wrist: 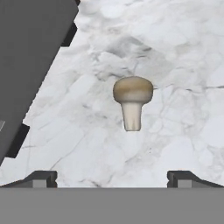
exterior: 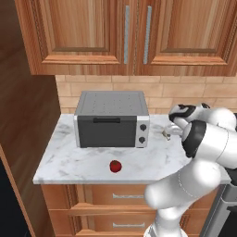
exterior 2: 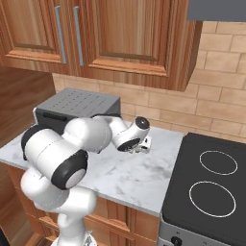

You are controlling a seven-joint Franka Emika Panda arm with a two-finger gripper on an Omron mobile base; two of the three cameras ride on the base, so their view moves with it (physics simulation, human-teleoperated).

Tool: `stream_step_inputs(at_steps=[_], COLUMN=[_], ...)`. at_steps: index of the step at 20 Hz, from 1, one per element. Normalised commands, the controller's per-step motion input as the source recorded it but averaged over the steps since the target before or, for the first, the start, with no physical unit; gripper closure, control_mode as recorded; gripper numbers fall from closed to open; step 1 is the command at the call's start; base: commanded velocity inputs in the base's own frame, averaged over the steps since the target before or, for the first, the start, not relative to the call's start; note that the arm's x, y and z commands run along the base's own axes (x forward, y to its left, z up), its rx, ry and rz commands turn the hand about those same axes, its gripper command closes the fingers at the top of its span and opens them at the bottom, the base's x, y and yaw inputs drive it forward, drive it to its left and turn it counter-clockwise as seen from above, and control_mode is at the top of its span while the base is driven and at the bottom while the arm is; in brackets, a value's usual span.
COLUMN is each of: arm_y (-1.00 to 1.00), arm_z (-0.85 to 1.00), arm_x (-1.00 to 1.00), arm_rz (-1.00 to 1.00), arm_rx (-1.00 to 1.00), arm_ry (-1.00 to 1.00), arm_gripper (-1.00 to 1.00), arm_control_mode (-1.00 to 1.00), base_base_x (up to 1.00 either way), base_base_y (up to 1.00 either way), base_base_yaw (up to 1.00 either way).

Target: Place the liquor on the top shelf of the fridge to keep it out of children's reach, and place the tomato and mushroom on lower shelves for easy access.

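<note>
A pale beige mushroom (wrist: pixel 132 101) lies on the white marble counter (wrist: pixel 175 52), stalk toward the hand, straight ahead of my gripper (wrist: pixel 112 179). The gripper is open, its two dark fingertips (wrist: pixel 41 178) spread wide with nothing between them, and it hovers just above the counter to the right of the oven (exterior: pixel 167 133) (exterior 2: pixel 142 145). The tomato (exterior: pixel 115 166), a small glossy red ball, sits near the counter's front edge in front of the oven, well left of the gripper. The liquor and the fridge with its shelves are out of view.
A grey countertop oven (exterior: pixel 112 119) (exterior 2: pixel 72 106) (wrist: pixel 30 61) stands close to the left of the mushroom. Wooden wall cabinets (exterior: pixel 129 32) hang above. A black stove top (exterior 2: pixel 211 182) adjoins the counter on the right. A tall wooden panel (exterior: pixel 23 120) bounds the left.
</note>
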Motion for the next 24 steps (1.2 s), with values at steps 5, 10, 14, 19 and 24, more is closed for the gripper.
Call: stream_step_inputs(at_steps=[5, 10, 14, 19, 24], arm_y=[-0.01, 0.0, -0.01, -0.03, -0.18], arm_z=[-0.18, -0.12, -0.11, -0.18, -0.24], arm_x=[0.2, 0.27, 0.28, 0.27, 0.24], arm_rz=[0.06, 0.05, 0.04, 0.04, 0.05], arm_rx=[0.04, 0.03, 0.03, 0.03, 0.04], arm_ry=[0.0, 0.0, 0.0, 0.0, 0.0], arm_gripper=[-1.0, -1.0, -1.0, -1.0, -1.0], arm_control_mode=[-1.0, -1.0, -1.0, -1.0, -1.0], base_base_x=[0.0, 0.0, 0.0, 0.0, 0.0], base_base_y=[0.0, 0.0, 0.0, 0.0, 0.0], base_base_yaw=[0.0, 0.0, 0.0, 0.0, 0.0])
